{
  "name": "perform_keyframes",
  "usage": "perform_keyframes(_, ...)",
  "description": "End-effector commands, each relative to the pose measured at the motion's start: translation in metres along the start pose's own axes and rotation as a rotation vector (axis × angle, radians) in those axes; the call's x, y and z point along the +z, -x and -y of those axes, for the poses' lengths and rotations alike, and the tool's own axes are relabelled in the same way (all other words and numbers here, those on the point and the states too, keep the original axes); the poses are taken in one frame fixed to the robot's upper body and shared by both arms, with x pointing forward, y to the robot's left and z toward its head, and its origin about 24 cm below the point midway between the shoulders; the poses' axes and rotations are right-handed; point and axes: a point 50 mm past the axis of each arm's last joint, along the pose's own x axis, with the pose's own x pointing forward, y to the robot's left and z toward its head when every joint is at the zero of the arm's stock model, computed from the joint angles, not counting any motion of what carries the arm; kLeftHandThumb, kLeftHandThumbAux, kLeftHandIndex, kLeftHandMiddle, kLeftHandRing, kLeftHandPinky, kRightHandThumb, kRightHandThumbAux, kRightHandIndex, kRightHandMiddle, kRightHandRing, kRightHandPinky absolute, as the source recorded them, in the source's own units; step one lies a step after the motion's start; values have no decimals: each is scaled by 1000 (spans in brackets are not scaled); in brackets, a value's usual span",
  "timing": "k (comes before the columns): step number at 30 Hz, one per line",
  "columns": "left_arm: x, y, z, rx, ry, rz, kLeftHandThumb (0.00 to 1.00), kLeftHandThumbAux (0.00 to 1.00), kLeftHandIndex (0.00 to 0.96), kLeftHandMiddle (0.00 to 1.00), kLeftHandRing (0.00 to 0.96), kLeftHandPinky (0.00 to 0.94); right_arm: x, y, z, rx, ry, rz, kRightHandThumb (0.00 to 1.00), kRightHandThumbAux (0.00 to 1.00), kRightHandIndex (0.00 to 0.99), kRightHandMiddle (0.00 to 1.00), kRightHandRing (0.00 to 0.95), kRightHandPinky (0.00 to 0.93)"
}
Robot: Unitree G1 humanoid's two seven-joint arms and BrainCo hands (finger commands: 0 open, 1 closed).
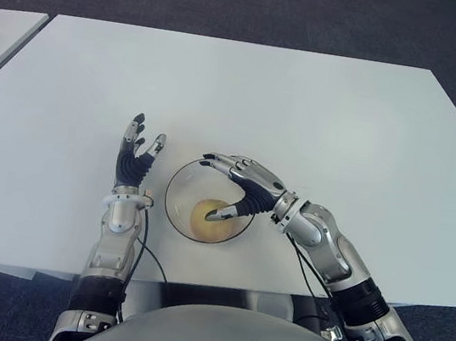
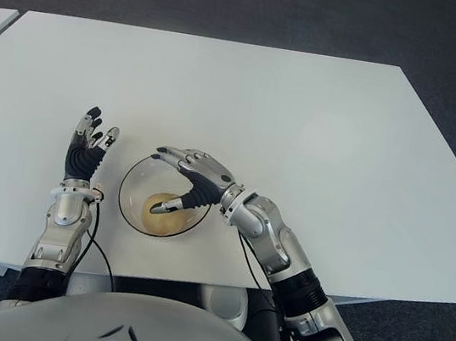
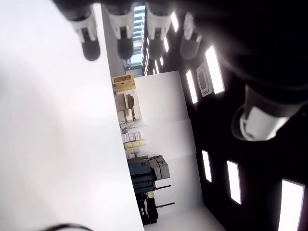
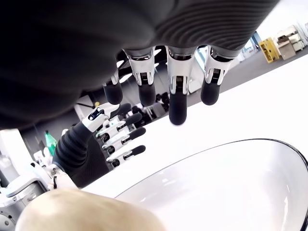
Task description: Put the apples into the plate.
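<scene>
Nearest the robot: the plate (image 1: 173, 205), a clear shallow dish at the near part of the white desk (image 1: 322, 116). One apple (image 1: 210, 222), yellowish, lies inside it, toward the near side.

Right hand (image 1: 239, 185) hangs over the plate, palm down, fingers (image 1: 212, 164) spread & loosely curved, clamped on nothing. The thumb tip shows at or just above the apple's top; can't tell if it touches. In the right wrist view the apple (image 4: 86, 211) sits below the palm and the four fingertips (image 4: 177, 110) point down over the plate's (image 4: 231, 187) far wall, apart from each other. So the apple lies under the hand's thumb side, not between the fingers. It's roundish, no clear long axis.

Left hand (image 1: 133, 161) shows just beside the plate, on its left, fingers up & spread, holding nothing; left wrist view agrees.

Right hand is clearly nearer the apple.

Count: 1 apple, 1 plate, 2 hands. No other apple shows anywhere on the desk, near or far.

Judgement: apple looks already placed; next move prob. calls for lifting the right hand straight up & clear.
</scene>
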Motion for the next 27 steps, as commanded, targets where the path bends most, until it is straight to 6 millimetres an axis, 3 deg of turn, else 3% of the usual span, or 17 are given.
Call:
perform_keyframes(1, -1, 0, 1, 4, 0, -11, 0, 497, 0, 0, 0, 0, -3, 3, -1, 7, -1, -24, 122, 276, 0, 0, 0, 0)
perform_keyframes(14, 0, 0, 2, 0, 9, -9, 0, 517, 0, 0, 0, 0, -11, 6, 13, -101, -80, -11, 75, 295, 0, 0, 0, 0)
perform_keyframes(27, 0, 1, 4, 0, 46, 4, 0, 536, 0, 0, 0, 0, -26, 12, 37, -580, -380, 63, 25, 314, 0, 0, 0, 0)
